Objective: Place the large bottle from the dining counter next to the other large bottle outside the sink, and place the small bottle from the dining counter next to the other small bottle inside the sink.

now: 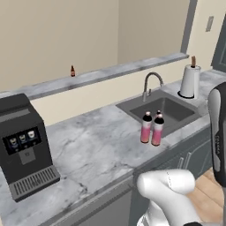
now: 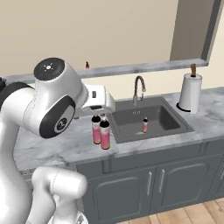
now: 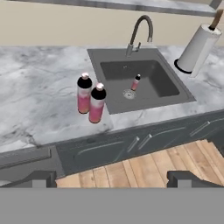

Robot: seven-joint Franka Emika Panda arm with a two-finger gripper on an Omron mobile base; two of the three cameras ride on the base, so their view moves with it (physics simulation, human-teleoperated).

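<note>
Two large pink bottles with dark caps (image 1: 146, 128) (image 2: 96, 128) (image 3: 83, 94) stand side by side on the grey kitchen counter, just left of the sink (image 1: 176, 110) (image 2: 173, 122) (image 3: 164, 85). Which of them came from the dining counter cannot be told. The other small bottle (image 2: 145, 124) (image 3: 136, 82), pale pink, stands upright in the basin near the drain. The small brown bottle (image 1: 73, 70) (image 2: 87, 65) stands on the dining counter (image 1: 132, 67) (image 2: 144, 66) behind. My gripper (image 3: 113, 179) is open and empty, held back above the floor in front of the cabinets.
A curved faucet (image 1: 150, 84) (image 2: 138, 87) (image 3: 140, 30) rises behind the basin. A paper towel roll (image 1: 190, 81) (image 2: 191, 92) (image 3: 196, 48) stands right of it. A black coffee machine (image 1: 24, 145) sits on the counter's left. My arm (image 2: 52, 105) rises close to the big bottles.
</note>
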